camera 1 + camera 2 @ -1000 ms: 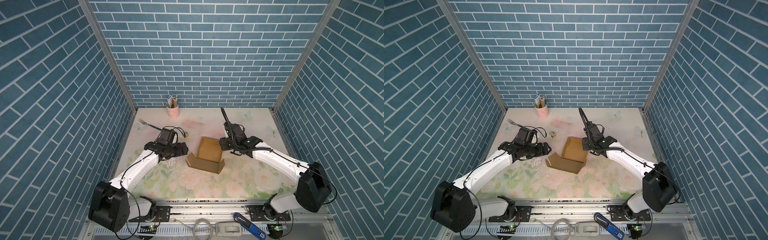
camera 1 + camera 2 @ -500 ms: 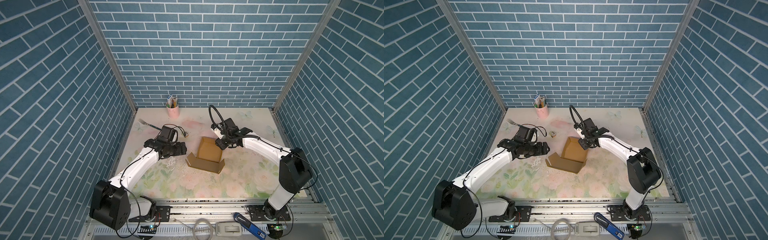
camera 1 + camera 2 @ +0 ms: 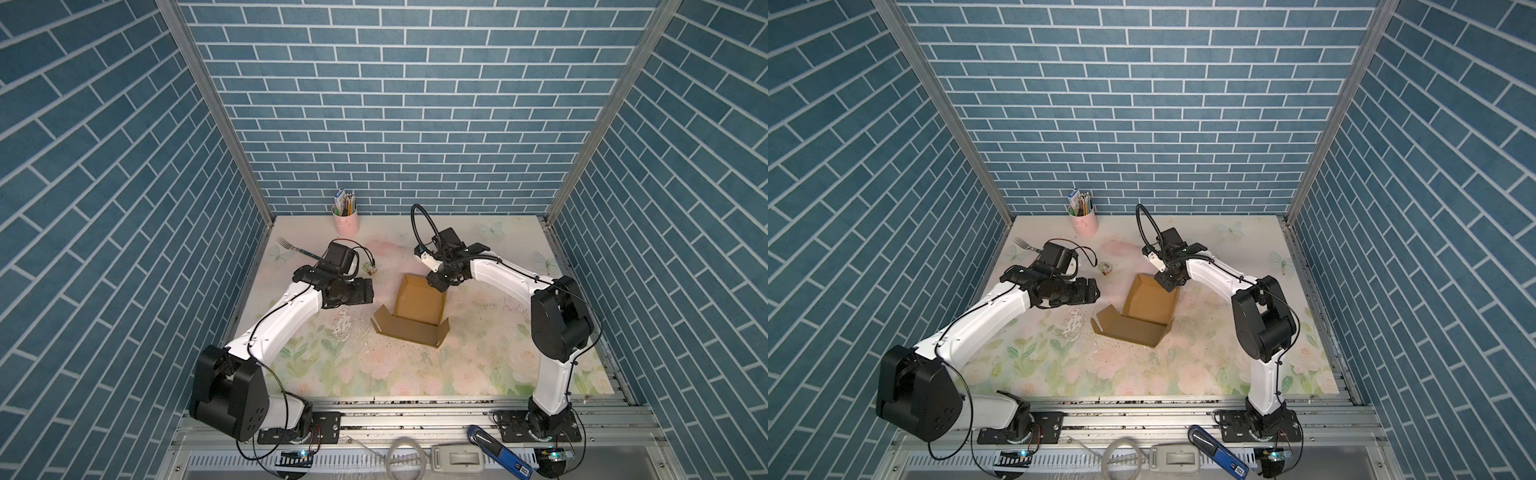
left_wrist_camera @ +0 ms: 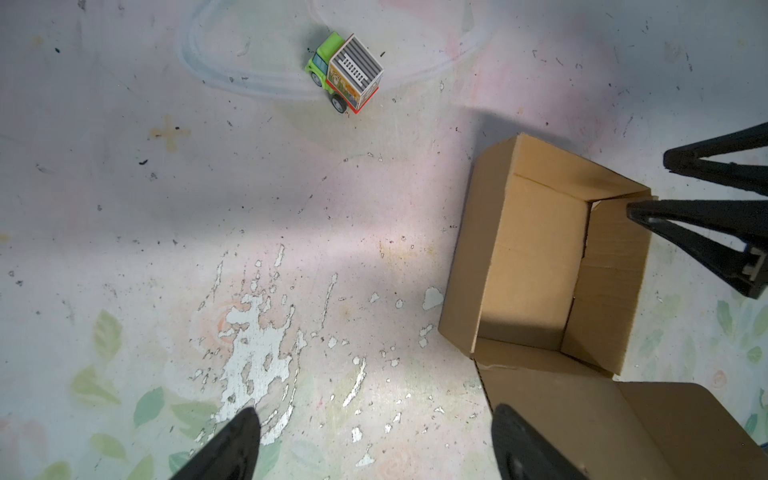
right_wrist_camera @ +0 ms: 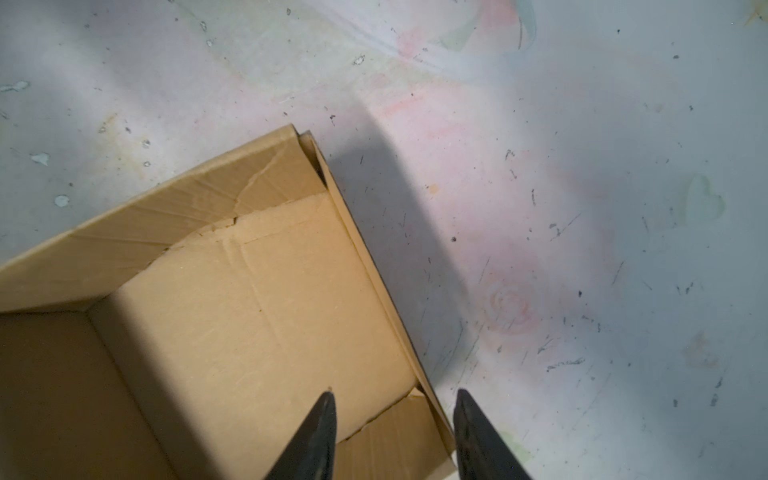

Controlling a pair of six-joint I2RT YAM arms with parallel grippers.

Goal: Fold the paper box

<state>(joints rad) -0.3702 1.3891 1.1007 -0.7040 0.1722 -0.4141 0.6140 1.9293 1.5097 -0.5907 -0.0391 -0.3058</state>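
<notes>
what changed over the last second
The right end effector swung left onto the far right corner of the paper box as its arm reared upright; its jaws stand open astride the wall. Nothing was gripped or let go. The left end effector, open, and the box stayed put.

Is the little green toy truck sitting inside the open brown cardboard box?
No, the green toy truck stands on the flowered tabletop, apart from the brown cardboard box, which holds nothing.
</notes>
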